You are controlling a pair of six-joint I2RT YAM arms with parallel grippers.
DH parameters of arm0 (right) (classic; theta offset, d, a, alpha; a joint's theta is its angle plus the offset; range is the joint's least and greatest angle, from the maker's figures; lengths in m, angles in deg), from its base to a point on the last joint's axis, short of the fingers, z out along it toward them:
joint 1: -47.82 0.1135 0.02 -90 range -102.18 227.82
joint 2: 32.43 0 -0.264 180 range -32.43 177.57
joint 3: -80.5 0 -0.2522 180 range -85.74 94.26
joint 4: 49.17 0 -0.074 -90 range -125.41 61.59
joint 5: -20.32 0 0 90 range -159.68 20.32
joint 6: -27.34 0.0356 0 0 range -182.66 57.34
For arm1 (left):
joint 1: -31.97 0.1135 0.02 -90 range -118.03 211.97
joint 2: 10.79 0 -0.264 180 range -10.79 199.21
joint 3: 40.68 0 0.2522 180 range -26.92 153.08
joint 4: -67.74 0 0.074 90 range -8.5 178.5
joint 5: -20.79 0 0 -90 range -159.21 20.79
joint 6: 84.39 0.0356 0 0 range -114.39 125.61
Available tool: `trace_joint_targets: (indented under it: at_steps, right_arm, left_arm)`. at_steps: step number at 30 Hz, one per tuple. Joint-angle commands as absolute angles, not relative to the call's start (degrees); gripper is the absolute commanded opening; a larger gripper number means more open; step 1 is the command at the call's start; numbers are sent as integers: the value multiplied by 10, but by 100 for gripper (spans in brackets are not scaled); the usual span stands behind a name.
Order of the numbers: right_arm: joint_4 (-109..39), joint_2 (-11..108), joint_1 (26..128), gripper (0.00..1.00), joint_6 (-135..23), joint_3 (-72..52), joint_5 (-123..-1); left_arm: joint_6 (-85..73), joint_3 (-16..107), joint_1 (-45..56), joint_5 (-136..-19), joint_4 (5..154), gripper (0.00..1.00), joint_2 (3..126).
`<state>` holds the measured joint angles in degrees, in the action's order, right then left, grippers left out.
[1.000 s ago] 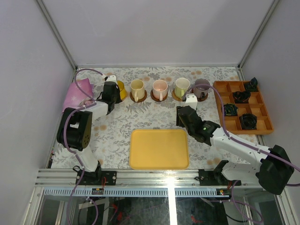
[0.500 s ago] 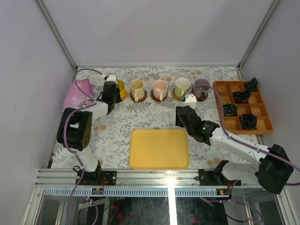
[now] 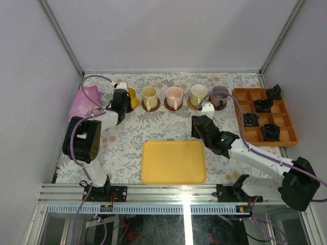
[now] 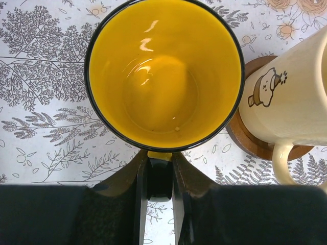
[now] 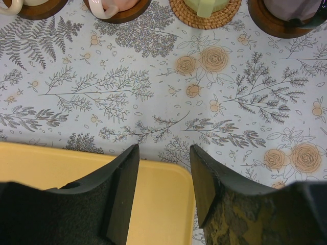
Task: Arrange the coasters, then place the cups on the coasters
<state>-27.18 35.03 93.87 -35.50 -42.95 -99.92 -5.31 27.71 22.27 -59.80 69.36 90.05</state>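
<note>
a flat yellow rectangular tray [image 3: 173, 162] lies on the floral-printed surface [image 3: 127, 143], near its front edge and about midway across. at the right edge sits an orange compartment box [image 3: 242, 95]; four small black objects [image 3: 263, 105] lie in separate compartments of it, the rest showing bare orange. a crumpled pink-purple item [image 3: 85, 102] lies at the far left edge. pale walls enclose three sides.
</note>
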Motion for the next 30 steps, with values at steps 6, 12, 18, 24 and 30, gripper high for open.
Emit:
trace_joint_targets:
  at_steps: [6,12,18,24,30]
  right_arm:
    - [-294,347,934,51,-346,-423,-987]
    - [-294,349,934,51,-344,-425,-982]
    - [-293,343,934,51,-342,-426,-981]
    - [-293,334,934,51,-340,-428,-981]
    - [-291,328,934,51,-335,-432,-974]
  left_arm:
    - [-64,294,227,-582,648,46,896]
    - [-66,287,227,-581,649,57,888]
    - [-70,277,227,-584,653,60,866]
    - [-70,267,227,-577,659,61,848]
    - [-74,260,227,-576,678,61,840]
